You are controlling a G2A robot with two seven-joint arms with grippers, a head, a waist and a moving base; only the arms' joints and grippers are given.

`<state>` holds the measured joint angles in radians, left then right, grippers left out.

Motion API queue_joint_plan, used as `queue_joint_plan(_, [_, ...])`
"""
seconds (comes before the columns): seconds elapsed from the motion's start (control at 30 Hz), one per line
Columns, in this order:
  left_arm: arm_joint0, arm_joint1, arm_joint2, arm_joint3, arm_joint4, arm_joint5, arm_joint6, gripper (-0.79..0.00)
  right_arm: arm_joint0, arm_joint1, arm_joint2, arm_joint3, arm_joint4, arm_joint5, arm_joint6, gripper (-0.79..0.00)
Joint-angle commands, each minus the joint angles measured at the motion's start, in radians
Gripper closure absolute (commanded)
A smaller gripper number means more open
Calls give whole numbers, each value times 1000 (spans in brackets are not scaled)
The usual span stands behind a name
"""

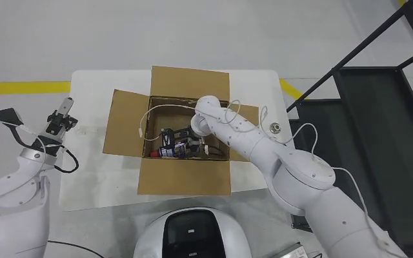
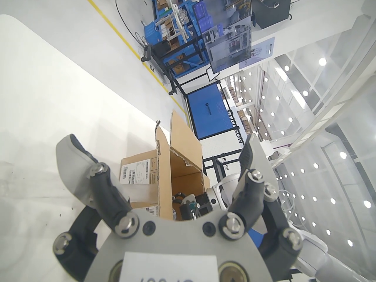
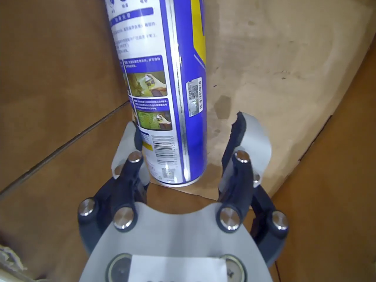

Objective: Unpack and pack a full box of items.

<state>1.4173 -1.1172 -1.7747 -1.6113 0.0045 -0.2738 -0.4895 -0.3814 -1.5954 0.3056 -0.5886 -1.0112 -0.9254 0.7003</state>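
Your white table [image 1: 90, 90] on a grey floor with a yellow line [image 1: 32, 87], open brown cardboard box [image 1: 122, 129] on it, blue-and-white spray can [image 3: 164, 74] lying inside, your right gripper [image 3: 188, 124] straddling its base, not clamped, your left gripper [image 2: 161, 145] spread wide, apart from the box.

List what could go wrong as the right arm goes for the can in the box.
The right gripper straddles the spray can at its bottom end only, one side gapped: it may roll away, or tip once lifted. The arm's white cable loops over the box edge and might snag.
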Motion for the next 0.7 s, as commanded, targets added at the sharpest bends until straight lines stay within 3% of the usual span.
queue_joint_plan(0.0, [2, 0, 0, -4, -2, -2, -1, -785, 5, -2, 5, 12, 3, -3, -1, 0])
queue_joint_plan(0.3, [14, 2, 2, -14, -9, -5, 3, -785, 15, 32, 40, 29, 11, -25, 38, 0])
queue_joint_plan(0.67, [15, 3, 14, -19, -18, -7, 5, -785, -36, 124, 121, -89, 86, 27, 221, 0])
